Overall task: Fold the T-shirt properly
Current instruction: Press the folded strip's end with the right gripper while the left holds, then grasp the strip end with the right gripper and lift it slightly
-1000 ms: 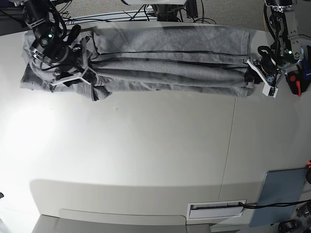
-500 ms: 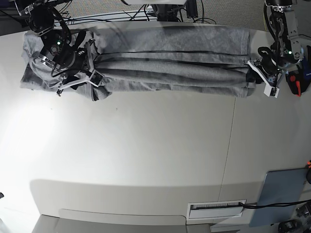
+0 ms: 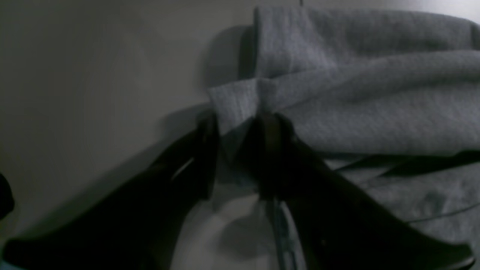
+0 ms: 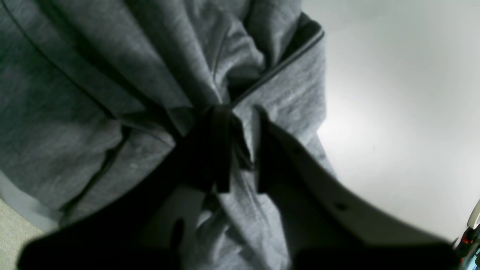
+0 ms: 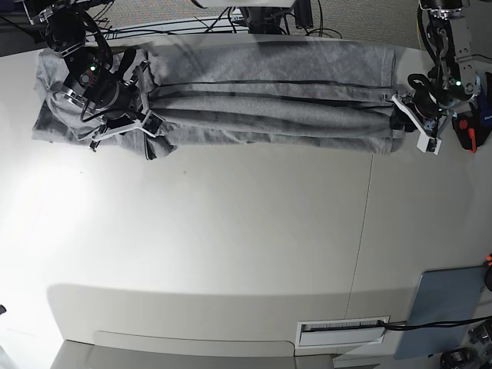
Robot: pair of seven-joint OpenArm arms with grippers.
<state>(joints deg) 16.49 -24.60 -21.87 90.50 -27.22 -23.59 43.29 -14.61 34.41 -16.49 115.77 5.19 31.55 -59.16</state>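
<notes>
The T-shirt [image 5: 261,96] lies stretched in long horizontal folds across the far edge of the table [image 5: 246,246], and I have an arm on each end of it. My left gripper [image 3: 240,150], seen in its wrist view, has both dark fingers [image 3: 204,150] closed on a small tab of ribbed grey fabric at the shirt's edge, the cloth pinched between them and fanning out above into soft rolls. In the base view that same left gripper [image 5: 411,119] sits at the shirt's end on that view's right, with its white finger piece at the corner of the bundle. My right gripper [image 4: 238,150] is still closing on cloth: in its wrist view the two fingers [image 4: 219,150] have a gathered ridge of grey fabric between them, beside a dark seam line that runs diagonally up from the fingertips. In the base view the right gripper [image 5: 127,123] sits on the shirt's end on that view's left, where the fabric bunches into a wider, rumpled patch. Near the table's front edge I see a white slotted label plate [image 5: 342,330], and to its right a flat grey-blue panel [image 5: 446,307]. A red-and-black tool [image 5: 467,131] rests just beyond the left gripper.
</notes>
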